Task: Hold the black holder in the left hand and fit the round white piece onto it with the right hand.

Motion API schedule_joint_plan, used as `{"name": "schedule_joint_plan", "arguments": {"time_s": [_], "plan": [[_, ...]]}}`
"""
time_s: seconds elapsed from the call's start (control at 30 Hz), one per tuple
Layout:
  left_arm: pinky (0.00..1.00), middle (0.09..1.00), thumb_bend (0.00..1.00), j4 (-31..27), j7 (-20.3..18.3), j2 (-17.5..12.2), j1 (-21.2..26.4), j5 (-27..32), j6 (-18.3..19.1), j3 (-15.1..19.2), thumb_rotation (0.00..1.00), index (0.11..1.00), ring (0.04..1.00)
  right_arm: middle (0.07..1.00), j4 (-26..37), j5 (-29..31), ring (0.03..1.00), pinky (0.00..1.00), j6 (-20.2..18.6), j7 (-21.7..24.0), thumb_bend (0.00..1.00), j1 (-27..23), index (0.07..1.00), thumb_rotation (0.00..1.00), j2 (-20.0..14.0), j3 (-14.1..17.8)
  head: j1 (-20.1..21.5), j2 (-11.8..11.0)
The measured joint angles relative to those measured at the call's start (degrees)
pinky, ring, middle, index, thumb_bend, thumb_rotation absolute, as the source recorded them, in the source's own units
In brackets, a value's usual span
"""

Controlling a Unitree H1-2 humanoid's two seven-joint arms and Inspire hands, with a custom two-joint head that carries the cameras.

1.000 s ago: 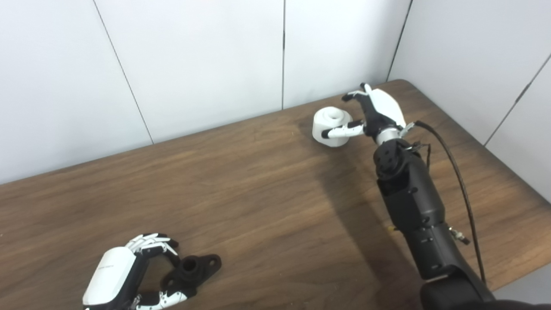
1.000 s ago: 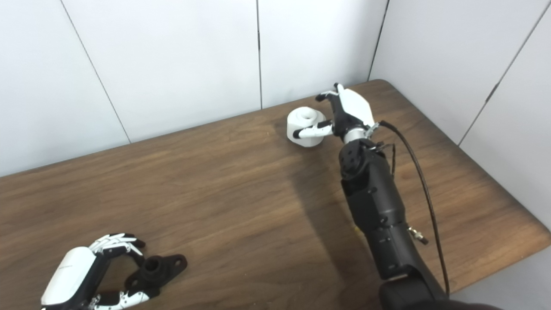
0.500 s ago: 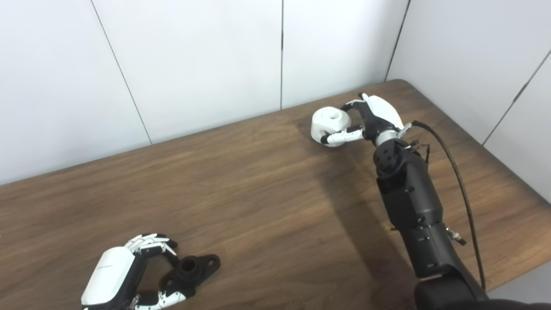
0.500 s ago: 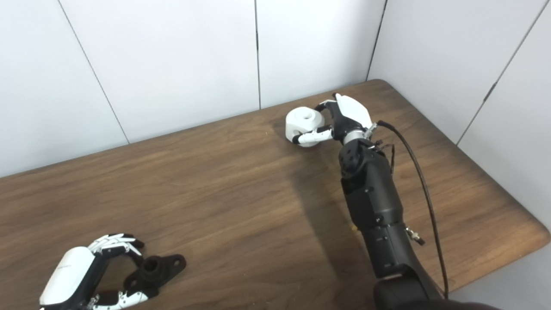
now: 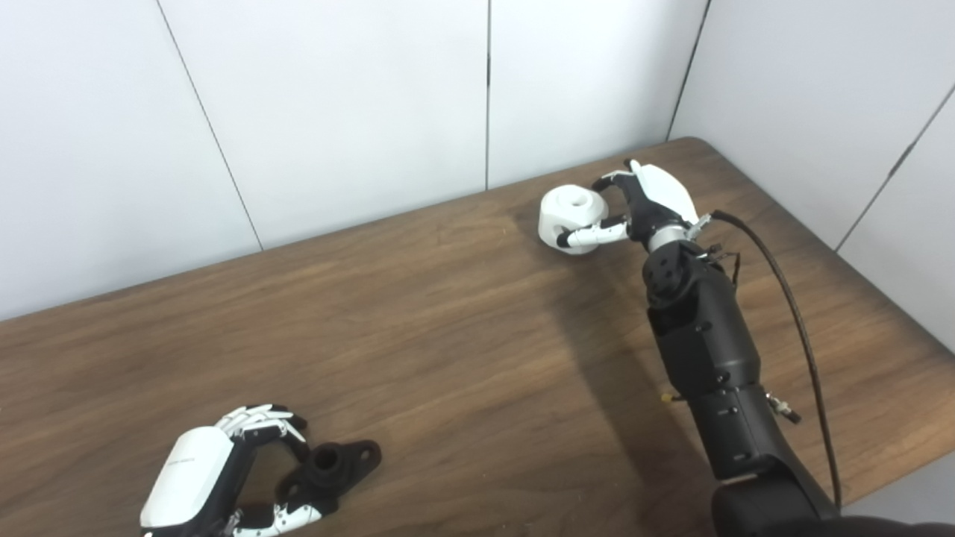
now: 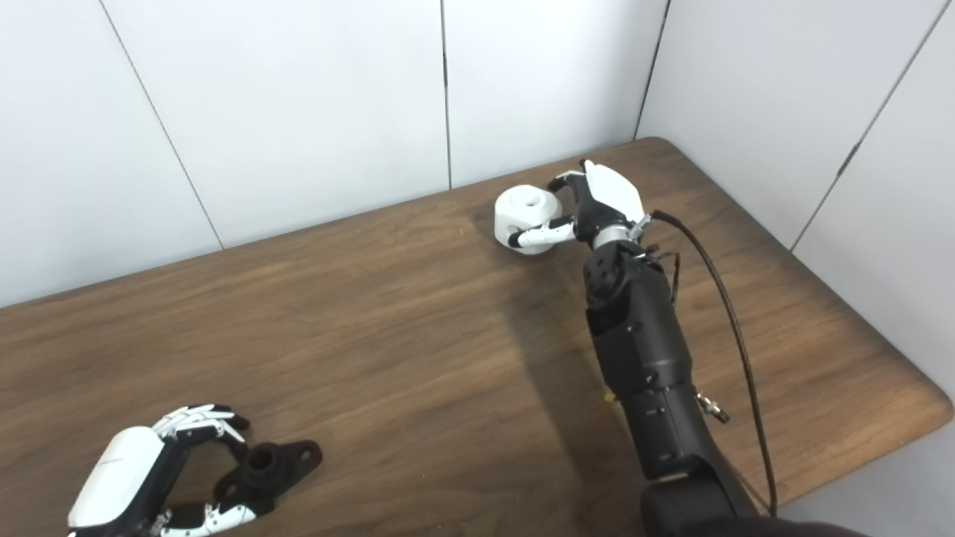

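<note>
Far right, near the table (image 5: 462,350) back edge: right hand (image 5: 642,205) closed around the round white piece (image 5: 568,216). Near left corner: left hand (image 5: 216,477) curled about the black holder (image 5: 332,470), resting on the wood. Between them, wide bare tabletop.

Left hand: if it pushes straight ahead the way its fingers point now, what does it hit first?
The black holder. The left hand points right along the table, fingers and thumb curled around the holder's near end; whether they touch it is hard to tell. Beyond it, bare wood.
</note>
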State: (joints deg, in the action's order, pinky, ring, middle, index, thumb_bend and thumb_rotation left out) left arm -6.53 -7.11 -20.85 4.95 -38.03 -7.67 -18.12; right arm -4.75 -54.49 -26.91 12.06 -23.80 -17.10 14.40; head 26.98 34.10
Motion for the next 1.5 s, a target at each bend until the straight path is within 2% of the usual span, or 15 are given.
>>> {"name": "schedule_joint_plan", "arguments": {"time_s": [0.27,0.67,0.9,1.23,1.5], "plan": [[0.86,0.724,0.52,-0.02,-0.05,0.01,0.00,0.01,0.02,0.00,0.05,0.483,0.803,0.999,-0.11,1.09,1.000,1.00,0.00,-3.38,0.91,-0.52,0.729,0.34,0.42,-0.07,-0.18,-0.09],[0.87,0.731,0.52,-0.16,-0.36,0.23,-0.12,0.17,0.15,0.28,0.04,0.483,0.807,0.980,-2.17,2.35,0.992,1.00,0.00,-7.63,0.94,-0.68,0.678,0.32,0.44,-1.14,-0.18,0.09],[0.86,0.728,0.52,-0.21,-0.47,0.31,-0.12,0.14,0.16,0.35,0.05,0.483,0.801,0.952,-3.48,2.68,0.998,1.00,0.00,-7.84,0.97,-0.62,0.689,0.32,0.44,-1.82,-0.18,0.09],[0.86,0.730,0.52,-0.20,-0.47,0.33,-0.11,0.13,0.16,0.41,0.04,0.483,0.803,0.959,-3.77,2.32,0.998,1.00,0.00,-7.34,0.97,-0.62,0.693,0.32,0.44,-1.84,-0.18,0.09],[0.86,0.729,0.52,-0.20,-0.50,0.35,-0.10,0.12,0.17,0.46,0.04,0.483,0.802,0.904,-3.98,2.80,1.000,1.00,0.00,-7.22,0.95,-0.57,0.675,0.31,0.34,-2.99,-0.09,0.53]]}}
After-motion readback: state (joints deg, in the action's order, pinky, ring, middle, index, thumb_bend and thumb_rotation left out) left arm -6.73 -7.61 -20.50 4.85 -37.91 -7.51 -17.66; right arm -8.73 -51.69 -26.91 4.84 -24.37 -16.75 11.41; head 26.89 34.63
